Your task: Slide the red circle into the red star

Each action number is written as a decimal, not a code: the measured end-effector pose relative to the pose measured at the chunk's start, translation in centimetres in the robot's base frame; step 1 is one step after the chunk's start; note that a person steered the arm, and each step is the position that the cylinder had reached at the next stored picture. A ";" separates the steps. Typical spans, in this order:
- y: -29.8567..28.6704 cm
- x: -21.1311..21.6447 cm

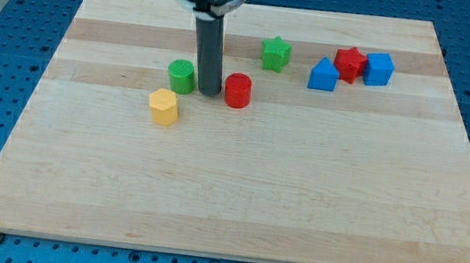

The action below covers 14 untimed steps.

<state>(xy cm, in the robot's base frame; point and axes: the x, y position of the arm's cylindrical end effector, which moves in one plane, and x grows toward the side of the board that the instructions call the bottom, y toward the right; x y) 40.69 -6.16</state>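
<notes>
The red circle (237, 90) stands on the wooden board a little left of the view's centre, in the upper half. The red star (348, 63) lies toward the view's upper right, wedged between a blue triangle (322, 75) on its left and a blue cube (378, 68) on its right. My tip (209, 92) rests on the board just left of the red circle, close to it, with a green circle (181, 76) just on its other side. Whether the tip touches either cannot be told.
A green star (275, 53) lies between the red circle and the red star, slightly higher in the view. A yellow hexagon (164, 106) sits below-left of the green circle. The board's far edge (321, 13) runs along the view's top.
</notes>
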 end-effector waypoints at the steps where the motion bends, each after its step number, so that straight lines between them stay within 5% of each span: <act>1: 2.4 -0.6; 4: 13.1 -3.8; 7: 12.5 1.9; 10: 17.7 -1.7; 12: 20.2 3.3; 14: 20.2 -0.9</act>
<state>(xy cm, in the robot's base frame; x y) 39.81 14.00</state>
